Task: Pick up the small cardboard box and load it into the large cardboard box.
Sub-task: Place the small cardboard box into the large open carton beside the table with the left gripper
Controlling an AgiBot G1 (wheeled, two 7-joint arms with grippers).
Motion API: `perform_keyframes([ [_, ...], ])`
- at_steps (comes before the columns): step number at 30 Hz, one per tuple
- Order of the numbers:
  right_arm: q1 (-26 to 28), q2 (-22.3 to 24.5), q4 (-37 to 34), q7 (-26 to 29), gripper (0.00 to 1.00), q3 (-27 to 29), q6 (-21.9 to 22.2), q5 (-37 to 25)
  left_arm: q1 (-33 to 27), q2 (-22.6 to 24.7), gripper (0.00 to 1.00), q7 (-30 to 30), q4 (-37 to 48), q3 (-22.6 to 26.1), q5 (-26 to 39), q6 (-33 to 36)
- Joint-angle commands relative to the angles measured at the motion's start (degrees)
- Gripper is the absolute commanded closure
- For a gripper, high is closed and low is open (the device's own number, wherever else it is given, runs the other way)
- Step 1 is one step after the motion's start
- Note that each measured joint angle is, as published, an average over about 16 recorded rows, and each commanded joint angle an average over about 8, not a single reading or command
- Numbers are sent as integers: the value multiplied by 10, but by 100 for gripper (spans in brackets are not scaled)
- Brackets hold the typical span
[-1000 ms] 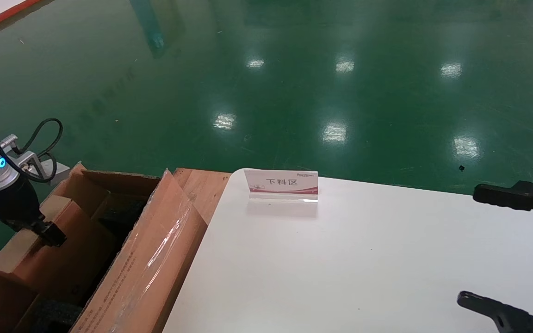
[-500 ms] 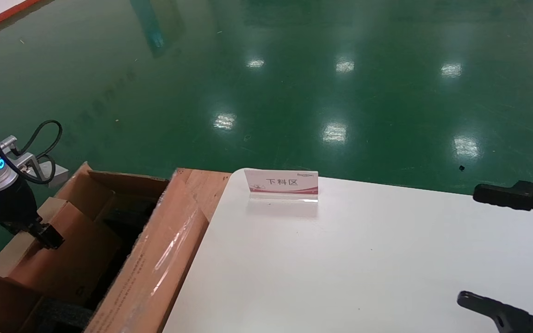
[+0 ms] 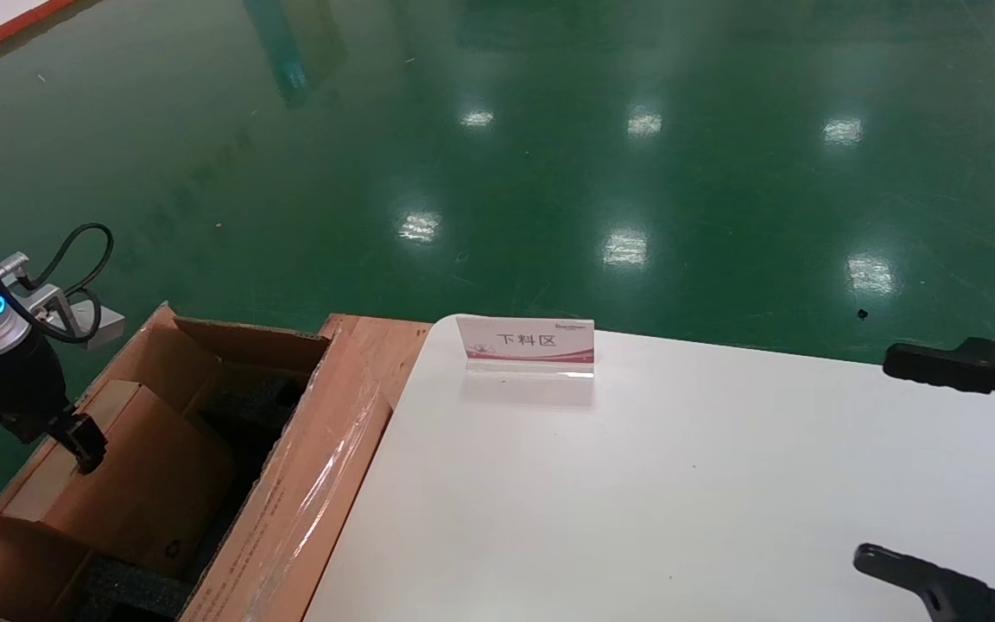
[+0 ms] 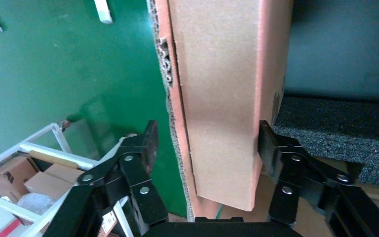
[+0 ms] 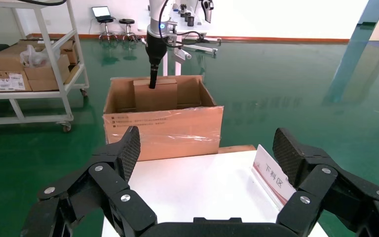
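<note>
The small cardboard box (image 3: 143, 484), orange-brown with a dark recycling mark near its lower corner, stands on edge inside the large cardboard box (image 3: 307, 484), leaning toward its left wall over black foam (image 3: 247, 406). My left gripper (image 3: 83, 449) is at the small box's upper edge. In the left wrist view the left gripper (image 4: 207, 143) straddles the small box (image 4: 222, 98) and the carton's corrugated wall (image 4: 164, 74). One finger touches the box and the other stands a little off the wall, so the jaws are open. My right gripper (image 3: 903, 466) hangs open and empty over the table's right side.
A white table (image 3: 636, 484) carries a small standing sign (image 3: 525, 344) at its far edge. A wooden board (image 3: 372, 345) lies between table and carton. A white shelf cart with boxes (image 5: 24, 64) stands beyond the carton on the green floor.
The small box has sunk lower into the carton and stands more upright. The carton's taped flap has shifted slightly toward the table. My left gripper has shifted slightly left. The right arm has not moved.
</note>
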Motion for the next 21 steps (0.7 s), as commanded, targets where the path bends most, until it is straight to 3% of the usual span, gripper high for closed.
perform_keyframes([
  [1,0,0,0,0,0,0,0,0,0,0,0,0,0,0,0,0],
  [9,0,0,0,0,0,0,0,0,-9,-1,0,10,-5,-6,-10,6],
  [21,0,0,0,0,0,0,0,0,-103,-39,0,112,-42,-57,-77,43],
])
